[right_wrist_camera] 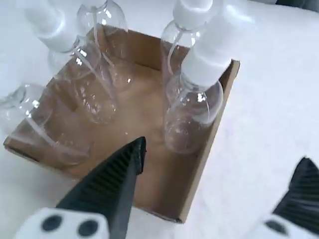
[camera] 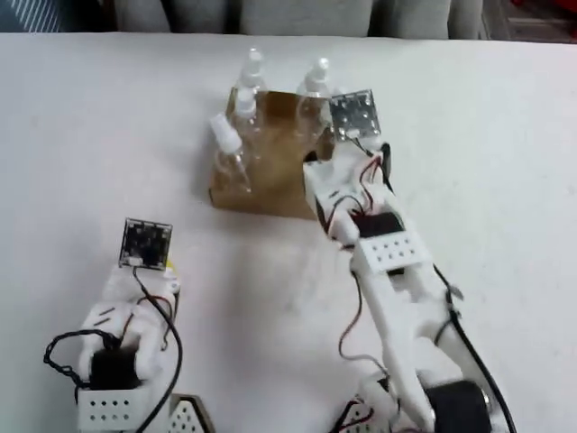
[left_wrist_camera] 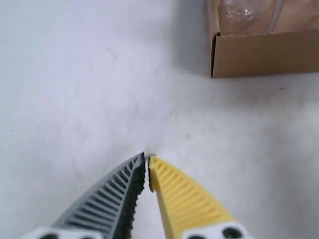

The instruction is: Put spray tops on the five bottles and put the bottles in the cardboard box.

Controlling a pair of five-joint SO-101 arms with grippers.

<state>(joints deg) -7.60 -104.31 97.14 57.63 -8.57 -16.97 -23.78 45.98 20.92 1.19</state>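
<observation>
Standing in the brown cardboard box [right_wrist_camera: 144,115], clear plastic bottles [right_wrist_camera: 192,109] point white spray tops [right_wrist_camera: 212,55] upward, long axes near vertical; right gripper [right_wrist_camera: 222,157] spread above the box, left gripper [left_wrist_camera: 147,159] pressed together over the white tabletop [left_wrist_camera: 75,74]

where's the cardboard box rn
In the high view the cardboard box sits on the table toward its far edge, holding spray bottles, the open right gripper at its right side.

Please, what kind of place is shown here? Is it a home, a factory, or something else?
Probably a robotics lab or test bench, though I cannot be sure. Two small arms stand at a plain white table, with a box of clear bottles set out as practice items.
</observation>
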